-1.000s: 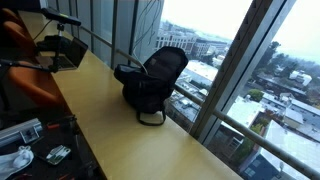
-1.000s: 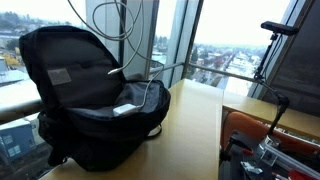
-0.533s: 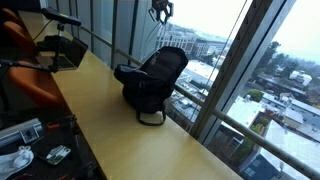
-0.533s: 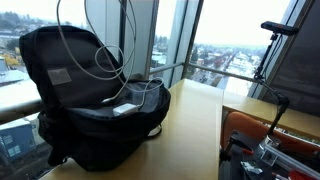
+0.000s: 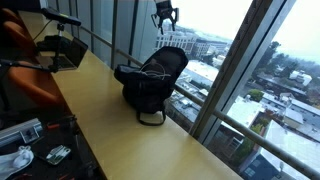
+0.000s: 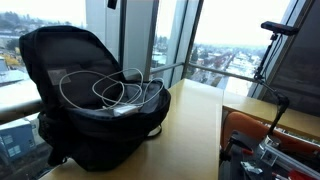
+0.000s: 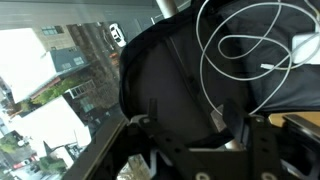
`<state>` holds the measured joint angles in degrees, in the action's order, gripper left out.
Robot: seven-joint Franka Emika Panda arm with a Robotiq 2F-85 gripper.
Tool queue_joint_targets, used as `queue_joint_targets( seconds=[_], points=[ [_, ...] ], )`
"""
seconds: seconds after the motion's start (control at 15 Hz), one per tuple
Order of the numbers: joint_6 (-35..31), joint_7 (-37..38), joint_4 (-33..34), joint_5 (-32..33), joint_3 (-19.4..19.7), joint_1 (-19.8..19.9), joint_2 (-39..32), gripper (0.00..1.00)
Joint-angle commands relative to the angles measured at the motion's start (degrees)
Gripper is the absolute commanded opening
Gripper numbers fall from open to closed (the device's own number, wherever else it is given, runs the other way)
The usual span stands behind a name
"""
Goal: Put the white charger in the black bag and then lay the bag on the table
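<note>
The black bag [image 5: 152,80] stands upright and unzipped on the table [image 5: 125,135], close to the window. In an exterior view the white charger [image 6: 122,108] lies in the open mouth of the bag [image 6: 70,120], its thin cable curled in loops over the opening. The wrist view looks down on the same loops and the plug block of the charger [image 7: 305,48] against the bag [image 7: 165,85]. My gripper [image 5: 164,16] hangs high above the bag, open, with nothing between its fingers [image 7: 232,112].
Window glass and a railing [image 5: 215,105] run right behind the bag. An orange chair [image 5: 25,60] and a dark stand with equipment [image 5: 62,50] sit at the table's far end. Cluttered tools [image 5: 25,150] lie beside the near edge. Bare tabletop [image 6: 195,130] stretches beside the bag.
The cable hung from my shut gripper a second ago; the jaws have opened and the charger has dropped into the bag's opening. The bag has not moved.
</note>
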<state>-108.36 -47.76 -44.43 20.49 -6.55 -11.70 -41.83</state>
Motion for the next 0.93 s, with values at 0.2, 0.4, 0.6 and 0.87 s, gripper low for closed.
queue_joint_targets(
  seconds=[0.2,0.4,0.6,0.87],
  points=[
    [-1.03,0.99,-16.09,-3.35,-2.26,1.13,9.62,1.0],
    [-2.19,1.9,-24.16,-5.07,-2.24,2.12,13.1,1.0],
    [-3.96,2.44,-32.78,-6.83,-1.89,3.41,16.54,1.0],
    [-8.83,3.31,-44.55,-7.87,-1.85,4.46,20.79,1.0]
  ],
)
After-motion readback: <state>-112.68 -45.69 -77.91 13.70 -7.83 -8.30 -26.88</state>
